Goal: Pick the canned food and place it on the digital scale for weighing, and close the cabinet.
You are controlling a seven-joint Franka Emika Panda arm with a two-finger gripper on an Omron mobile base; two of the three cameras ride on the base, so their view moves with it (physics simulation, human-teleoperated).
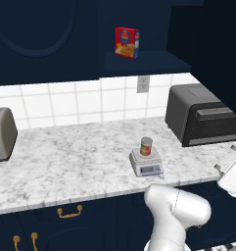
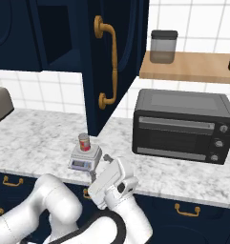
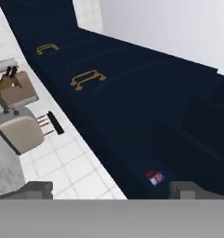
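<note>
At the far left of the marble counter point(image 1: 65, 162), well apart from the digital scale point(image 1: 147, 164), a silver toaster point(image 1: 2, 133) is standing against the white tiled wall. The canned food point(image 1: 146, 146) is sitting upright on the scale's flat platform, above the sloping display, so it is already resting where it is to be weighed. Above and slightly left of the scale, a red-and-yellow box point(image 1: 127, 42) is standing on the shelf inside the cabinet point(image 2: 117, 57), whose door is hanging open, swung out over the counter with its long brass handle point(image 2: 108, 66) facing the right base camera. To the right of the scale, a black toaster oven point(image 2: 182, 126) is sitting on the counter, and above it a wooden shelf point(image 2: 193, 67) is carrying a dark lidded jar point(image 2: 163, 46).

The gripper point(image 2: 100, 167) is hovering well back from the scale and well to its right, short of the counter's front edge, touching nothing. In the hand view its two finger tips point(image 3: 39, 189) are standing far apart at the bottom corners with nothing between them, so the pincer is spread wide and holding nothing. That camera is looking up along the row of navy upper cabinets, where the toaster and a knife block point(image 3: 13, 86) are showing at the left.
</note>
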